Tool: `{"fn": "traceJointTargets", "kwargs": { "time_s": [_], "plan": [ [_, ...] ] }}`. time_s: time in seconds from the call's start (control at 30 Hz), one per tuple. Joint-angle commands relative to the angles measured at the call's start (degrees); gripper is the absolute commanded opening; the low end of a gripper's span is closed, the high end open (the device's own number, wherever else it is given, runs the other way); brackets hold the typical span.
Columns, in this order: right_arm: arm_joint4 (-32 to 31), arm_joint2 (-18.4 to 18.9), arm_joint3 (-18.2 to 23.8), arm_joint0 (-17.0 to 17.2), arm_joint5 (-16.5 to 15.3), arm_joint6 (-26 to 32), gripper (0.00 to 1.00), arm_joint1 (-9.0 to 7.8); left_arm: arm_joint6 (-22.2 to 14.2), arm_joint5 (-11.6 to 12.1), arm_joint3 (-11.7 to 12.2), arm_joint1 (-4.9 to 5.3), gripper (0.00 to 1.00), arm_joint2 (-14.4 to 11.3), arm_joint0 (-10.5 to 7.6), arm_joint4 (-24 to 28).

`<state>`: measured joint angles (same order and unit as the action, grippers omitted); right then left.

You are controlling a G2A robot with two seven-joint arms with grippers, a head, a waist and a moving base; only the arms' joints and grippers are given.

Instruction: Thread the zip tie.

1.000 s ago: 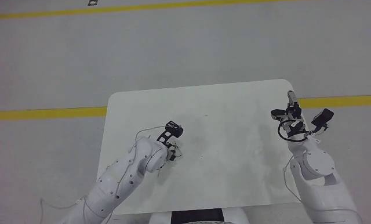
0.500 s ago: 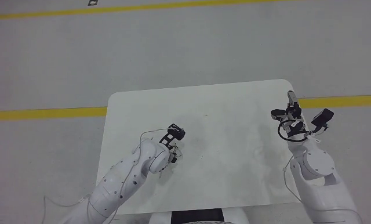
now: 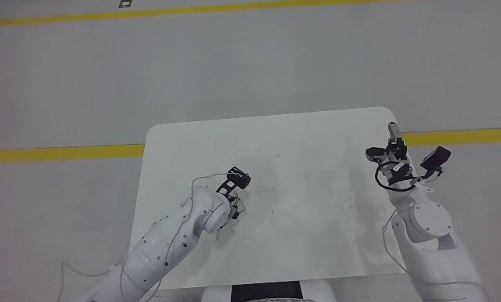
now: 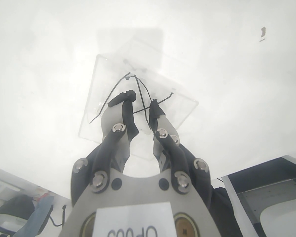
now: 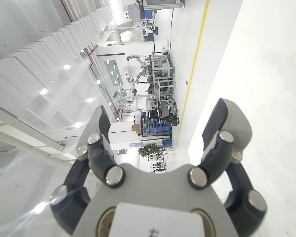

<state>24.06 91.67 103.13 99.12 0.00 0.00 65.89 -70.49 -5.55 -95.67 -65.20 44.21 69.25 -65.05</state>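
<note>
**Inspector A:** Where the left arm stands over the desk (image 3: pixel 329 138), what do you record?

**Inspector B:** The left gripper (image 3: pixel 235 199) sits over the near-left part, well in from the left edge and from the near edge. In the left wrist view, the left gripper (image 4: pixel 141 102) points down into a clear tray (image 4: pixel 180 99) that lies flat on the desk. Its fingers (image 4: pixel 128 99) are parted by a narrow gap. They hold nothing that I can confirm.

**Inspector A:** And the task's item?

**Inspector B:** Several black zip ties (image 4: pixel 138 89) lie loose and crossed inside the tray. One strand runs across the gap between the two fingertips, and another trails toward the tray's rim. The tips are inside the tray walls, with tray floor showing on either side of them.

**Inspector A:** The right side?

**Inspector B:** The right gripper (image 3: pixel 383 143) is at the desk's right edge, near the far corner. Its fingers (image 5: pixel 101 119) are spread wide and hold nothing. They point out toward the hall floor and its yellow line (image 5: pixel 199 33).

**Inspector A:** Separation?

**Inspector B:** The two grippers are well apart, with the middle of the desk between them.
</note>
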Motion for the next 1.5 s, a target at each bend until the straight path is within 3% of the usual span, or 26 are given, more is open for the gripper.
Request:
{"fn": "traceJointTargets", "kwargs": {
  "time_s": [0.0,0.43,1.33,1.4,1.47],
  "plan": [
    [0.00,0.00,0.00,0.00,0.00,0.00,1.00,0.00,0.03,-0.08,0.11,-0.05,0.14,-0.11,-0.10,0.01],
    [0.00,0.00,0.00,0.00,0.00,0.00,1.00,0.00,-0.17,-0.31,0.87,-0.30,0.09,-0.57,-0.82,0.31],
    [0.00,0.00,0.00,0.00,0.00,0.00,1.00,0.00,0.64,-0.06,3.49,-0.86,0.12,-1.45,-2.12,1.87],
    [0.00,0.00,0.00,0.00,0.00,0.00,1.00,0.00,0.72,-0.02,3.63,-0.86,0.10,-1.39,-2.16,2.05],
    [0.00,0.00,0.00,0.00,0.00,0.00,1.00,0.00,0.84,-0.03,3.72,-0.86,0.00,-1.31,-2.18,2.25]
  ]
}}
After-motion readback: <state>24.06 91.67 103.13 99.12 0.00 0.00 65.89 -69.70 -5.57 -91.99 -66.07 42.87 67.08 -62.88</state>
